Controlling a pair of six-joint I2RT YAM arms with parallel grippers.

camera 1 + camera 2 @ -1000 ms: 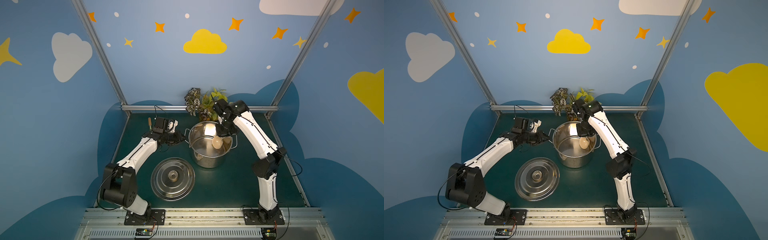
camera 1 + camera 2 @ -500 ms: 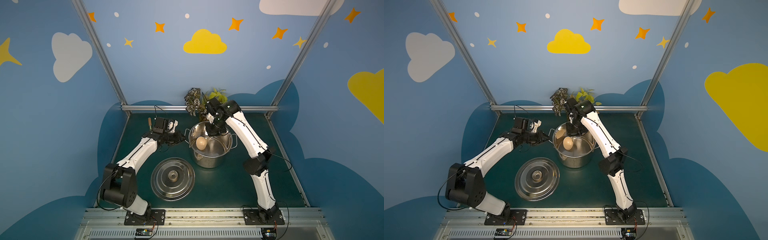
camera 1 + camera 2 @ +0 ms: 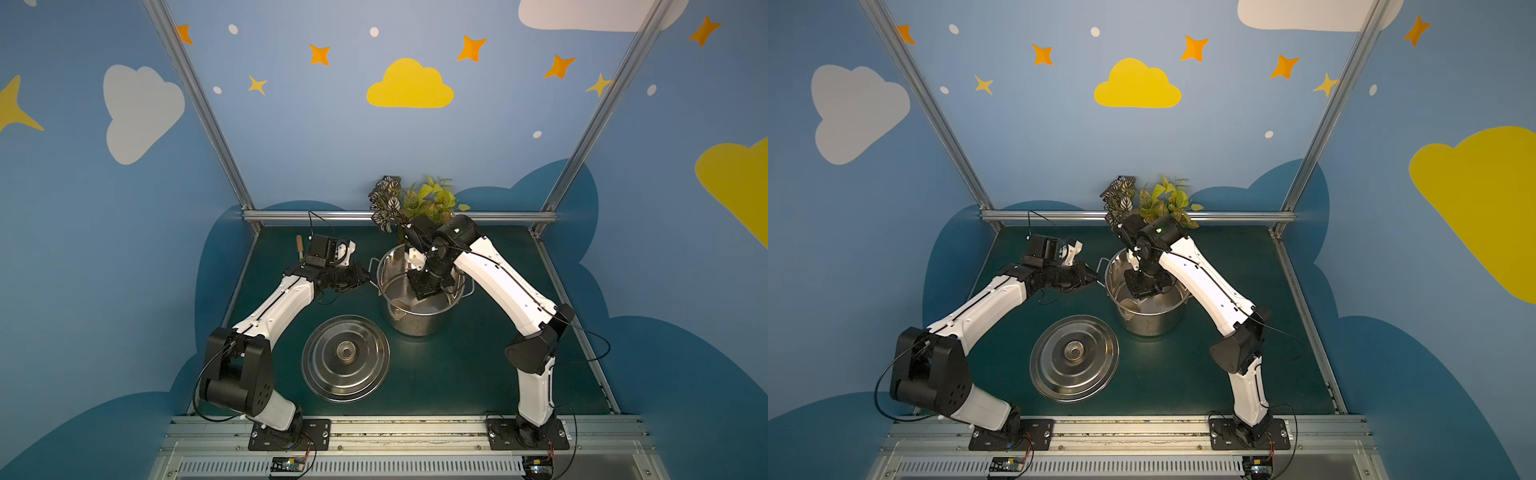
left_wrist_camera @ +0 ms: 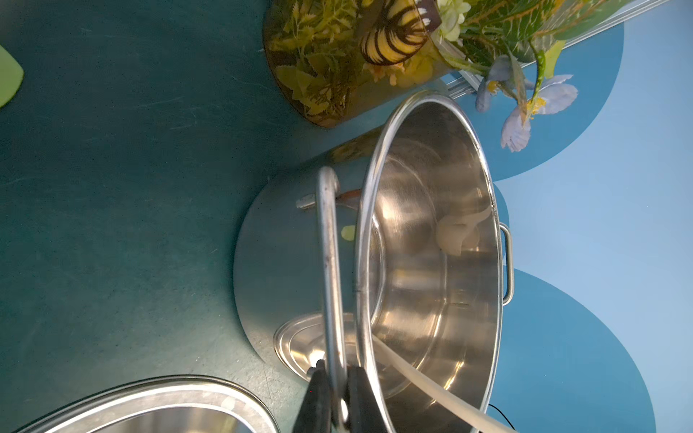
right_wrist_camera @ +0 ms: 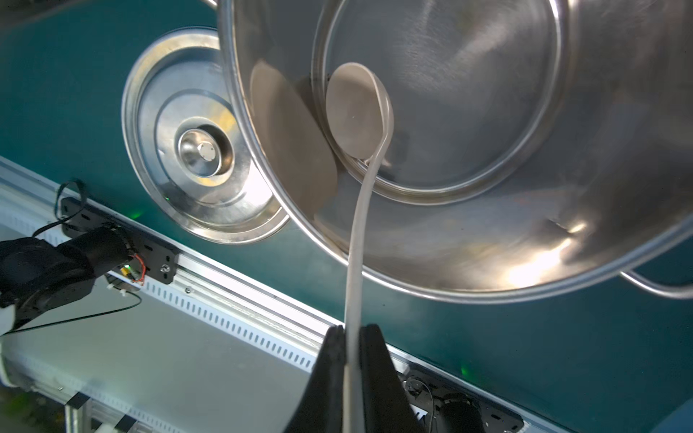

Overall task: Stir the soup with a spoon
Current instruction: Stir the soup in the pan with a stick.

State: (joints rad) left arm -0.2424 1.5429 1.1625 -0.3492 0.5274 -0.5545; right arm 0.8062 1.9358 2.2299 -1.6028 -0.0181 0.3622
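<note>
The steel stockpot (image 3: pixel 419 326) (image 3: pixel 1150 326) stands at mid-table, its inside bare and shiny; no soup shows. My left gripper (image 3: pixel 365 277) (image 4: pixel 333 371) is shut on the pot's left loop handle (image 4: pixel 328 243). My right gripper (image 3: pixel 428 289) (image 5: pixel 352 330) hangs over the pot mouth, shut on the thin handle of the cream spoon. The spoon's bowl (image 5: pixel 356 112) rests low at the pot's near-left inner wall (image 5: pixel 487 243), mirrored in the steel. In both top views my wrist hides most of the spoon (image 3: pixel 1131 306).
The pot lid (image 3: pixel 345 358) (image 3: pixel 1074 358) lies knob-up on the green mat in front of the pot. A potted plant (image 3: pixel 419 203) stands right behind the pot. A wooden tool handle (image 3: pixel 299 245) lies behind my left wrist. A metal rail borders the front.
My right arm has swept the spoon round inside the pot, from the right side to the left and now to the near-left. The left gripper and pot have stayed put.
</note>
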